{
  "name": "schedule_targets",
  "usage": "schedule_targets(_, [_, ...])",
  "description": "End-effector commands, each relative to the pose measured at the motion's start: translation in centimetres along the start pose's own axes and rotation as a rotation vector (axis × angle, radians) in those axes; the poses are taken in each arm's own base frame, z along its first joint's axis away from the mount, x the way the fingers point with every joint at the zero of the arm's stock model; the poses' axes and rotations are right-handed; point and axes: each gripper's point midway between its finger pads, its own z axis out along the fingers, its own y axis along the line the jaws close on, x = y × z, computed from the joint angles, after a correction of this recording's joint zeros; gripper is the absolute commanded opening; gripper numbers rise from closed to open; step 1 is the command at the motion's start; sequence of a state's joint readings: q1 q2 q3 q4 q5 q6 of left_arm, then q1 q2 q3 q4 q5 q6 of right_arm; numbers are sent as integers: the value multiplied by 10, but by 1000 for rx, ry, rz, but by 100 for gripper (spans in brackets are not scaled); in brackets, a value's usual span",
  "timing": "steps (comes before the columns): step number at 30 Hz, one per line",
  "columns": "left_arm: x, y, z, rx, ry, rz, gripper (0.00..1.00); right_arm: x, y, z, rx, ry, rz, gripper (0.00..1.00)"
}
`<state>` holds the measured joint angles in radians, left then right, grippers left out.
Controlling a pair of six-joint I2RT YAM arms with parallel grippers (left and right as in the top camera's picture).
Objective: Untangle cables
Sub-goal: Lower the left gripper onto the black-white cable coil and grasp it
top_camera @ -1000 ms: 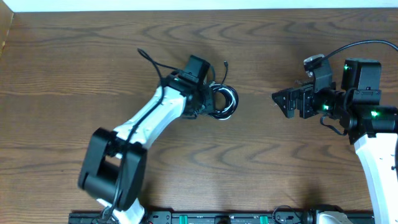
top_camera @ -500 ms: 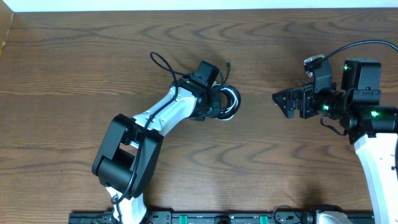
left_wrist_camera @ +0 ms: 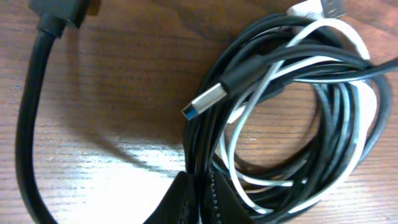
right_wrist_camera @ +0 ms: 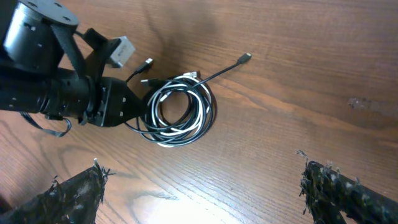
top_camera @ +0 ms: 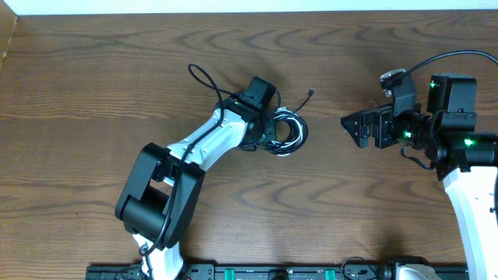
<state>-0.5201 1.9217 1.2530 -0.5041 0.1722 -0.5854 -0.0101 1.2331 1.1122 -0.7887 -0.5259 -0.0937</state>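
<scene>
The cables lie as one coil of thin black and white cord on the wooden table, just right of centre. My left gripper is at the coil's left edge. In the left wrist view, its fingers are shut on black strands of the coil, and a silver USB plug lies across the loops. A black tail with a small plug trails out to the upper right. My right gripper is open and empty to the right of the coil. The coil also shows in the right wrist view.
The left arm's thicker black cable loops over the table behind the arm. The table's far edge meets a white wall. Bare wood lies between the coil and my right gripper.
My left arm moved a little right and down, and its gripper closed on the coil. The coil has spread and loosened to the right, and the black tail's plug has moved right.
</scene>
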Motion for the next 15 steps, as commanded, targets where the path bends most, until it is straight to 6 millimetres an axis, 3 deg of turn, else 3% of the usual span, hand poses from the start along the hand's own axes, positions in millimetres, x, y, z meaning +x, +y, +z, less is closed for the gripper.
schedule_targets(1, [-24, -20, -43, 58, -123, 31, 7, -6, 1, -4, 0, -17, 16, 99])
schedule_targets(9, [-44, -47, -127, 200, -309, 55, 7, -10, 1, -4, 0, -31, 52, 99])
schedule_targets(15, [-46, -54, -155, 251, -360, 43, 7, -15, 2, -4, -2, -51, 96, 99])
